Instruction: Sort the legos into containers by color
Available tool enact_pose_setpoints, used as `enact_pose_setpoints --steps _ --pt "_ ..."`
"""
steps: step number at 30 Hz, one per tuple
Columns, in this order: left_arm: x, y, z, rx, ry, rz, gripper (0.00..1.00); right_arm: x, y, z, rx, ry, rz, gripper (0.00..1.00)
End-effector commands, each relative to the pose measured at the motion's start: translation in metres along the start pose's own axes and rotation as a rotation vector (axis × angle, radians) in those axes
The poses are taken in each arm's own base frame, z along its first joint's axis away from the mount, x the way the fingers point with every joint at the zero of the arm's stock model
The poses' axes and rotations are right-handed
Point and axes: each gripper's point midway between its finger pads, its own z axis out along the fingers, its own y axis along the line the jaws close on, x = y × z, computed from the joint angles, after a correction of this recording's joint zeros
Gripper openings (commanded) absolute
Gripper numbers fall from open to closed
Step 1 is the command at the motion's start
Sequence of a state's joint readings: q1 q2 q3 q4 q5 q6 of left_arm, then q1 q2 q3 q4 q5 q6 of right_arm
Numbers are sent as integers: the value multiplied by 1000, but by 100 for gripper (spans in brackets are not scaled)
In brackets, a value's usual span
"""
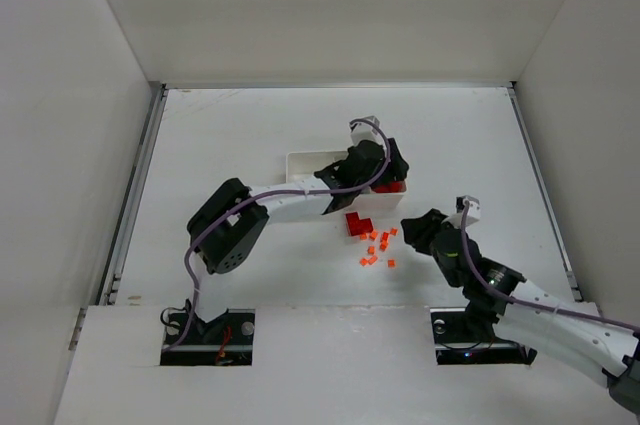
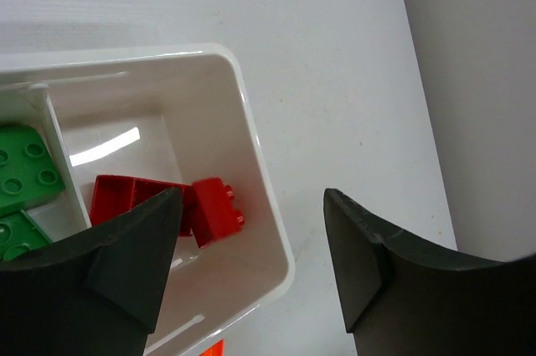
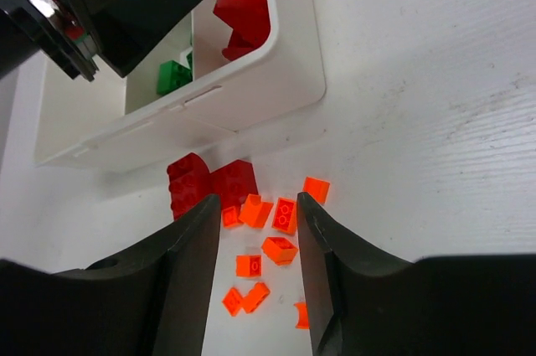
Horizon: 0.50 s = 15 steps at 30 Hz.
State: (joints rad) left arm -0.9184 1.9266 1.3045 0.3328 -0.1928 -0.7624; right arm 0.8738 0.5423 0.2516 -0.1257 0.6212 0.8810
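The white tray of containers (image 1: 305, 163) lies mid-table. My left gripper (image 2: 251, 197) hangs open and empty over its right end, straddling the end wall. Red legos (image 2: 138, 197) lie in that end compartment, one small red brick (image 2: 218, 209) tilted and blurred. Green legos (image 2: 25, 172) fill the compartment beside it. In front of the tray, two red legos (image 3: 209, 184) and several tiny orange legos (image 3: 270, 247) lie on the table. My right gripper (image 3: 258, 201) is open raised just right of the orange bits, holding nothing.
White walls close in the table on three sides, with metal rails along the left (image 1: 135, 185) and right (image 1: 545, 185) edges. The left arm (image 1: 290, 200) stretches across the tray's near side. The left gripper's body (image 3: 109, 4) looms over the tray.
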Motion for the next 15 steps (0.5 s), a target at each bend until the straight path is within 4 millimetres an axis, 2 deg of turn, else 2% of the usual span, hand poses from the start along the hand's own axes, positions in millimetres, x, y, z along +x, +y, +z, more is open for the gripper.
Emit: enact_pose_setpoints --steps 1,5,7,9,11,13,15 --pt "-45 -31 -21 80 -89 -14 66 -9 20 -1 -52 -18 -19 48" --pt "-70 -34 -55 115 -142 -22 64 1 38 -1 -104 31 -88 39" --pt "-80 -28 -78 125 -176 -35 61 10 50 1 -132 70 -135 34" --pt "-83 -16 -100 128 -196 -50 59 17 59 6 -145 98 -167 35" --pt "-79 0 -122 121 -205 -56 57 26 66 11 -148 123 -195 42" --pt "-71 19 -141 102 -207 -65 54 35 73 17 -147 142 -225 56" --pt "-59 36 -161 94 -201 -66 51 41 80 26 -139 150 -254 66"
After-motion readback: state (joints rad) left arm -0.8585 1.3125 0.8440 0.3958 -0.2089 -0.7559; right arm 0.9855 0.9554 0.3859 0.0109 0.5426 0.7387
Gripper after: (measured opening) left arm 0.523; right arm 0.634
